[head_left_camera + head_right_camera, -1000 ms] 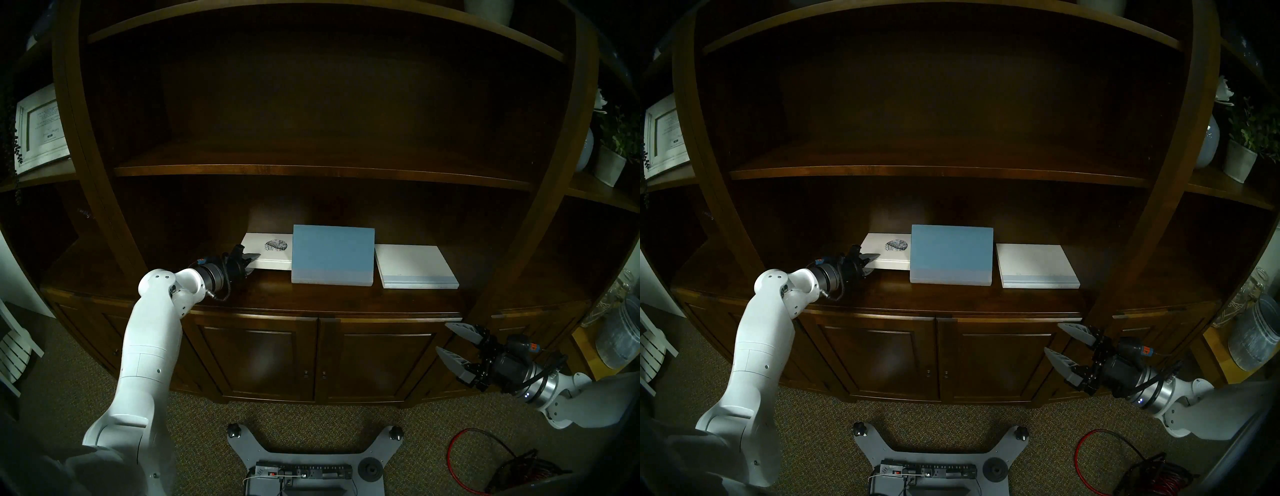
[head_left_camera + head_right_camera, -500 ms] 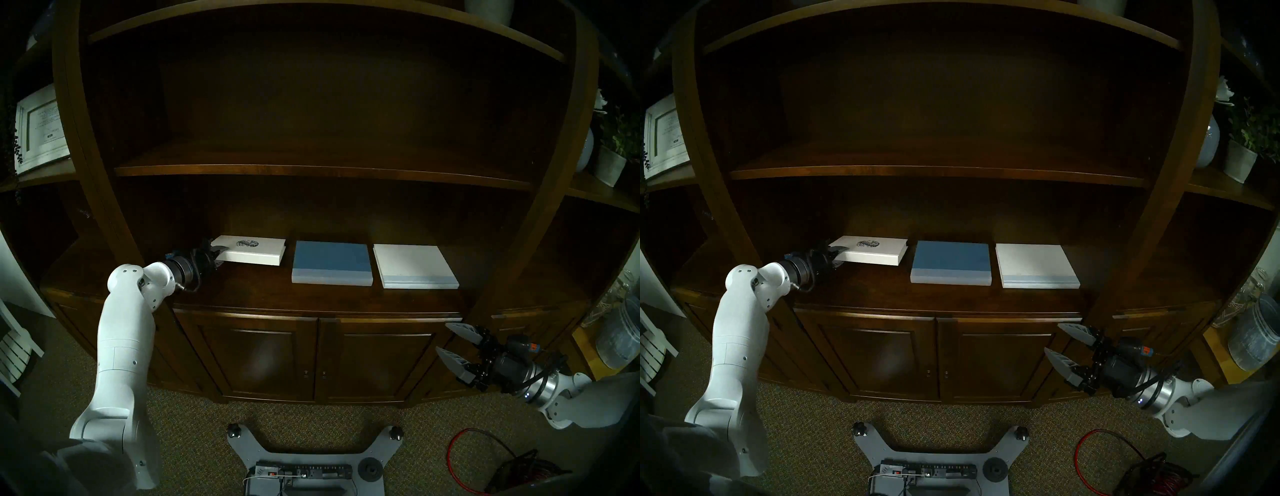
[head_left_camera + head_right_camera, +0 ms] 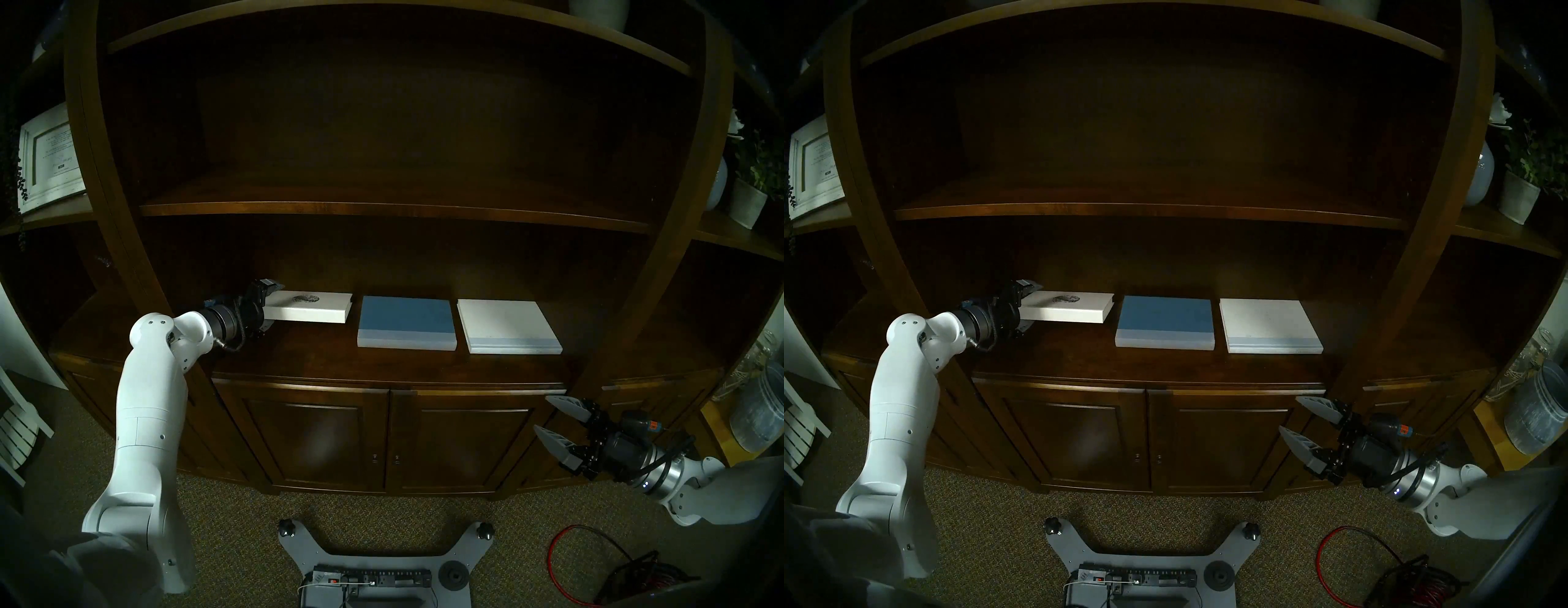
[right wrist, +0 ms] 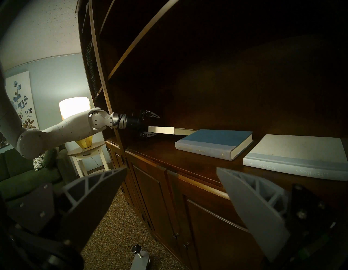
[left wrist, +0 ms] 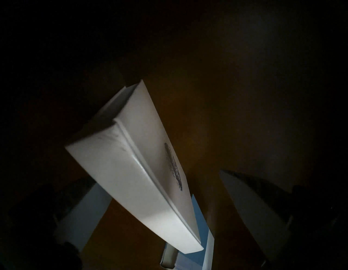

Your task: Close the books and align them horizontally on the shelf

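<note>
Three closed books lie in a row on the shelf [image 3: 318, 356] [image 3: 1081, 356] [image 4: 169, 150]. The white book with the dark emblem [image 3: 314, 312] [image 3: 1072, 312] [image 5: 131, 179] [image 4: 163, 130] is leftmost and turned slightly askew. The blue book [image 3: 405, 320] [image 3: 1163, 320] [image 4: 212, 140] lies flat in the middle. The white book with the pale-blue strip [image 3: 507, 322] [image 3: 1265, 322] [image 4: 297, 152] is on the right. My left gripper [image 3: 275, 305] [image 3: 1034, 305] [image 4: 157, 125] [image 5: 157, 177] is open, one finger above and one below the emblem book's left end. My right gripper [image 3: 541, 412] [image 3: 1289, 413] [image 4: 171, 168] hangs open and empty below the shelf's front edge.
The upper board [image 3: 394, 210] overhangs the books. Bookcase uprights [image 3: 127, 254] flank the bay, the left one close to my left wrist. Cabinet doors [image 3: 314, 441] are below. A framed certificate [image 3: 51, 157], a potted plant [image 3: 746, 204] and a glass jar [image 3: 759, 416] stand aside.
My left gripper drew the emblem book leftward from under the blue book, which dropped flat. The jaws then opened. The right arm stayed still.
</note>
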Motion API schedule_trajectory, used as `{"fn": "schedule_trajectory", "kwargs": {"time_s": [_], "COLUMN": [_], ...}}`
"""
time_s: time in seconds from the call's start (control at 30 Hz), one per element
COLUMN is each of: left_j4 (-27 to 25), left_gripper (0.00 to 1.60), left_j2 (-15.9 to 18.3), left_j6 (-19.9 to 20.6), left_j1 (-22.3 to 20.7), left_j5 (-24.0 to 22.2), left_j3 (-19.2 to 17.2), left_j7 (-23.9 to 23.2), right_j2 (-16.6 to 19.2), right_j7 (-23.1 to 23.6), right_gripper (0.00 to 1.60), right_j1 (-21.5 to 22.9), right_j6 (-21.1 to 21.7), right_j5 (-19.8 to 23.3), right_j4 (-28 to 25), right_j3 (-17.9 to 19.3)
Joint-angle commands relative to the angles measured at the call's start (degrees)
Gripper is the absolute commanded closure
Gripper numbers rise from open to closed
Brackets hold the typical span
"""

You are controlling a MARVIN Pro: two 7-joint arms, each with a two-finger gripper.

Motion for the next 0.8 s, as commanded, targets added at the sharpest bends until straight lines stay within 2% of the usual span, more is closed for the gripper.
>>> {"fn": "schedule_trajectory", "kwargs": {"time_s": [0.0, 0.53, 0.77], "left_j4": [-6.26, -5.09, -6.63], "left_gripper": [0.0, 0.0, 0.0], "left_j2": [0.81, 0.7, 1.2], "left_j6": [1.36, 0.93, 1.44], "left_j1": [-3.12, -3.78, -3.16], "left_j5": [-0.32, 0.5, 0.17], "left_j3": [0.72, 0.98, 0.26], "left_j7": [-1.63, 0.47, 1.65], "right_j2": [0.34, 0.35, 0.34], "right_j7": [0.02, 0.03, 0.03], "right_gripper": [0.0, 0.0, 0.0], "right_j1": [0.74, 0.76, 0.76], "right_j6": [-0.32, -0.36, -0.35], "right_j5": [0.06, 0.06, 0.06], "right_j4": [-0.12, -0.13, -0.13], "right_j3": [0.76, 0.77, 0.76]}}
